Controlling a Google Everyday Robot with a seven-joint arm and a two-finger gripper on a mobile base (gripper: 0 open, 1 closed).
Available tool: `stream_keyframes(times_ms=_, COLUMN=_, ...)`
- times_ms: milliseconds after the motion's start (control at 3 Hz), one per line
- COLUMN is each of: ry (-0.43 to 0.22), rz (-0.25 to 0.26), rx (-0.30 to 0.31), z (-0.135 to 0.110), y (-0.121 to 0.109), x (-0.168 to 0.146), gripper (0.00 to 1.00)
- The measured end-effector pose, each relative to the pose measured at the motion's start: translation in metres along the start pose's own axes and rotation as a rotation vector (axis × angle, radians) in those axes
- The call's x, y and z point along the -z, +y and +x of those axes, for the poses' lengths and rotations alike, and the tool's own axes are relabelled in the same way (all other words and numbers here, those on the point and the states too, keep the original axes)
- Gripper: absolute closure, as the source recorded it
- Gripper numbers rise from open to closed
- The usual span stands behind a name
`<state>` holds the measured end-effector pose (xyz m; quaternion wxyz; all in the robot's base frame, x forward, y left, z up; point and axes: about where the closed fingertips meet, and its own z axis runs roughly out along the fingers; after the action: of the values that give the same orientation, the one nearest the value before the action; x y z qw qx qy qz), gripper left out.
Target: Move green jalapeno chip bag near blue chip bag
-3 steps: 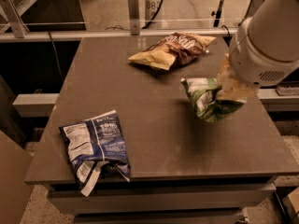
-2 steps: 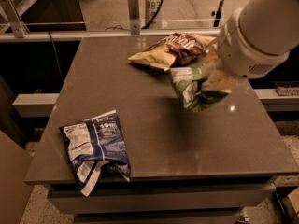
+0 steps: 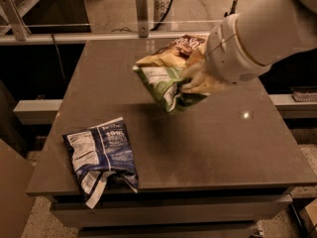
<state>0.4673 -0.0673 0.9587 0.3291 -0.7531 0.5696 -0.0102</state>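
Observation:
The green jalapeno chip bag (image 3: pixel 166 87) hangs above the table's middle, tilted, held at its right side by my gripper (image 3: pixel 196 80), which is shut on it. The arm reaches in from the upper right. The blue chip bag (image 3: pixel 100 155) lies flat at the table's front left, label panel up, its torn white edge hanging over the front rim. The green bag is to the right of and behind the blue one, well apart from it.
A yellow and brown chip bag (image 3: pixel 174 50) lies at the back of the dark table (image 3: pixel 208 152), partly hidden behind the green bag and the arm. A metal rail (image 3: pixel 74 36) with posts runs behind the table. The floor drops away at front and sides.
My gripper has carried the green bag leftward, from the right part of the table toward its middle. The blue bag and the yellow and brown bag have not moved.

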Motion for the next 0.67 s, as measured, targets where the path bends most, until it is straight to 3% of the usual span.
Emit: stream_keyframes(times_ms=667, ry=-0.287, rz=-0.048, rx=0.027, z=-0.04, y=0.005, x=-0.038, gripper=1.0)
